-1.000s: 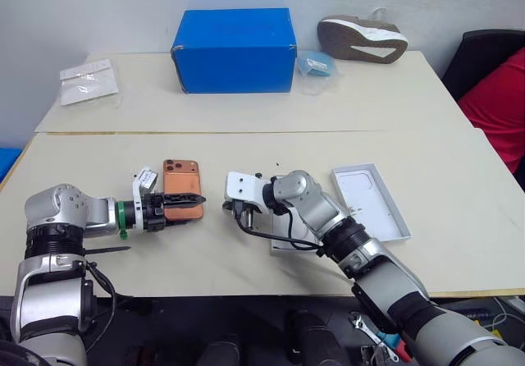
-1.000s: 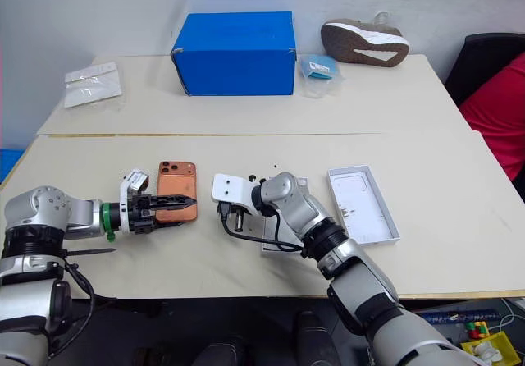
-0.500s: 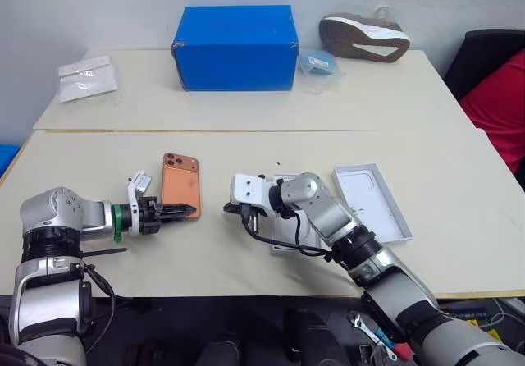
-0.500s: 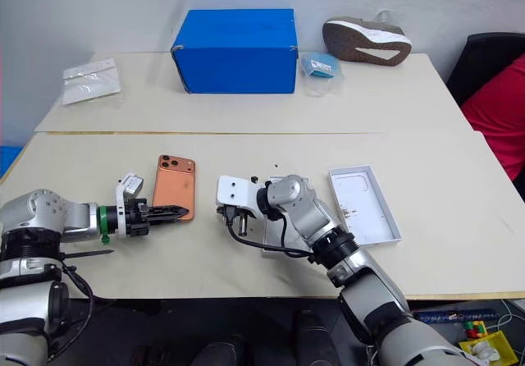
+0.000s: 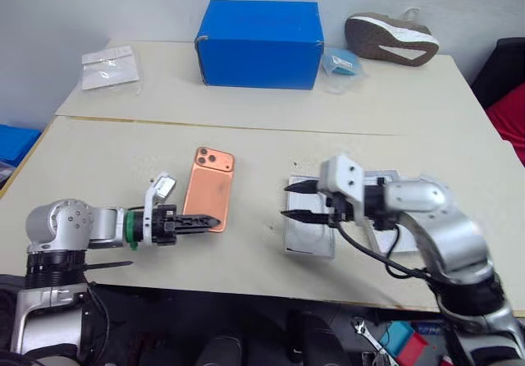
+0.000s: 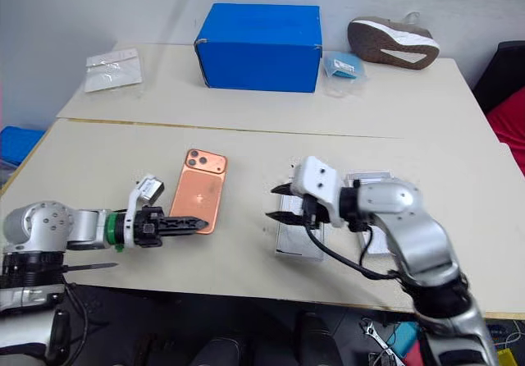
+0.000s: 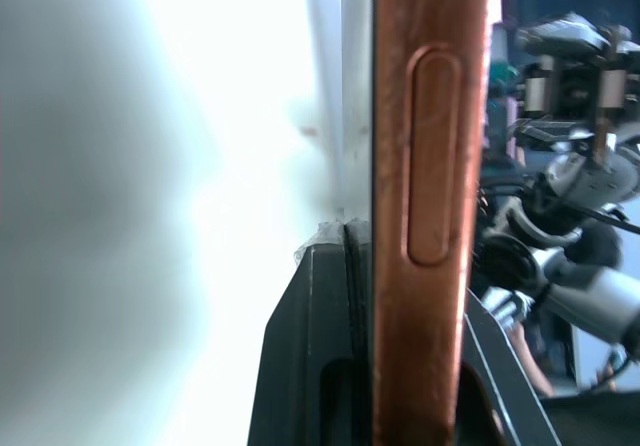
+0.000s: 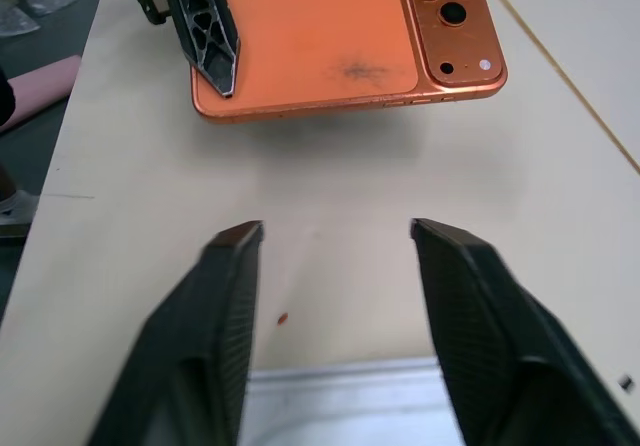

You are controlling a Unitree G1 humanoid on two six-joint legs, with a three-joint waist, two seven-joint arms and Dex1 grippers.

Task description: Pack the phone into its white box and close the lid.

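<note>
- Head views: the phone (image 5: 208, 189) is pinched at its near end between the fingers of the left gripper (image 5: 199, 221), camera end pointing away from the robot, its orange back facing up over the near table (image 5: 98, 169).
- Head views: the right gripper (image 5: 297, 201) hangs with its two fingers spread apart and nothing between them, pointing toward the phone, well above the white box (image 5: 309, 233).
- Head views: the white box lies flat on the near table to the right of the phone, apart from it; what can be seen of its floor holds nothing.
- Head views: the lid (image 5: 385, 177) lies just behind the right arm, mostly hidden; I cannot tell whether anything is in it.
- Head views: on the far table (image 5: 246, 103) stand a closed blue box (image 5: 260, 43), a plastic bag (image 5: 111, 62), a small blue packet (image 5: 339, 61) and a shoe (image 5: 391, 39) lying on its side.
- Left wrist view: the phone's copper edge (image 7: 430, 196) with a long side button stands clamped between the two dark fingers (image 7: 305, 366).
- Right wrist view: the two spread fingers (image 8: 230, 316) frame the bare tabletop; beyond them lies the phone with its three lenses, a finger of the left gripper (image 8: 205, 31) on top of it, and the rim of the white box (image 8: 340, 391) shows between the fingers.
</note>
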